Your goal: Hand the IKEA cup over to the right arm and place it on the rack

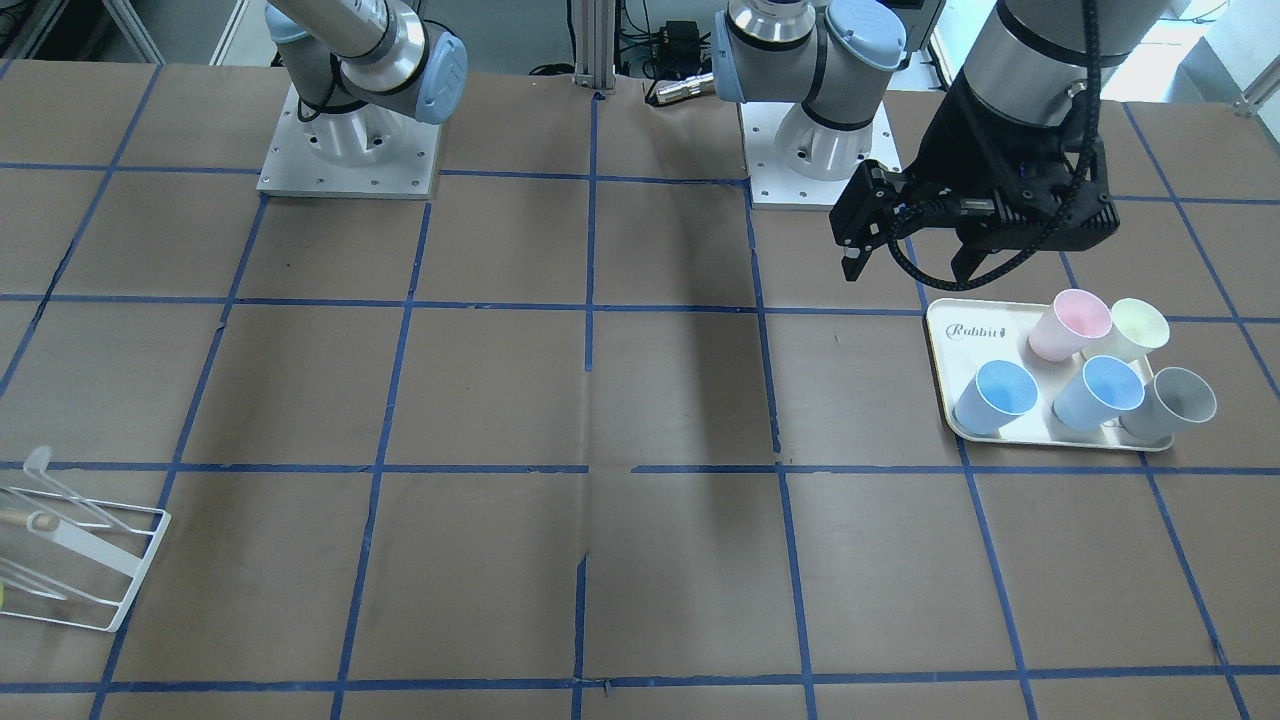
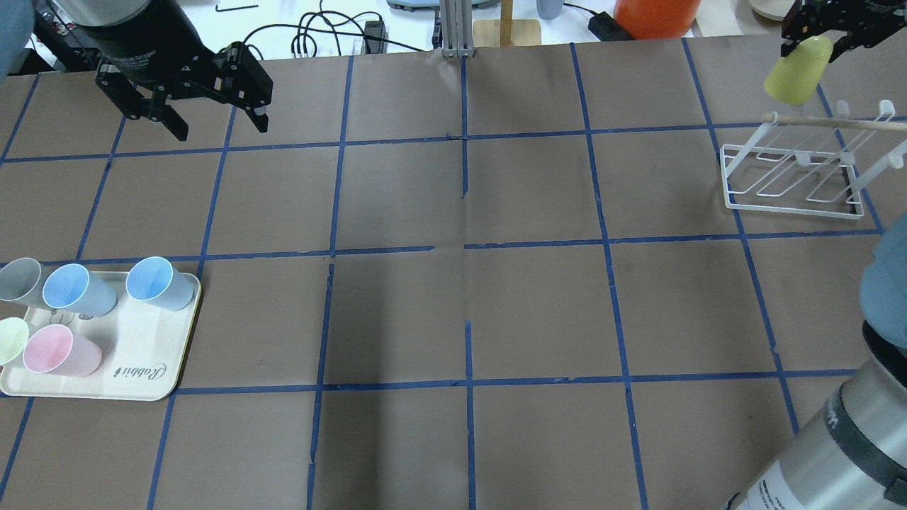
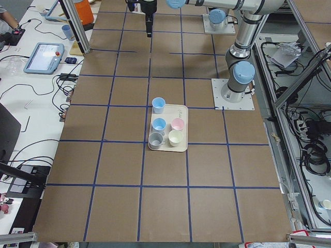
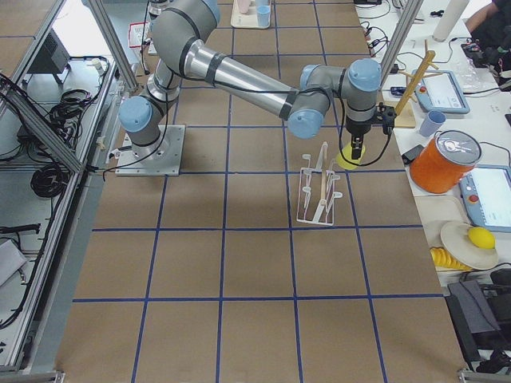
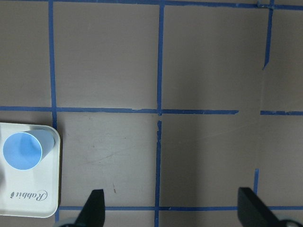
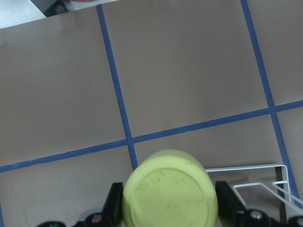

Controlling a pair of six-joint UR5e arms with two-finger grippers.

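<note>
We count six cups: five on the one tray at lower left of the overhead view (two blue cups, one pink cup, one pale green cup, one grey cup) and one yellow cup at upper right. One wire rack; two grippers, the left gripper and the right gripper.

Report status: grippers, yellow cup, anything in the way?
Left gripper open, empty. Right gripper shut on IKEA cup, in air beside rack, not yet placed. Wooden stick lies across rack top.
</note>
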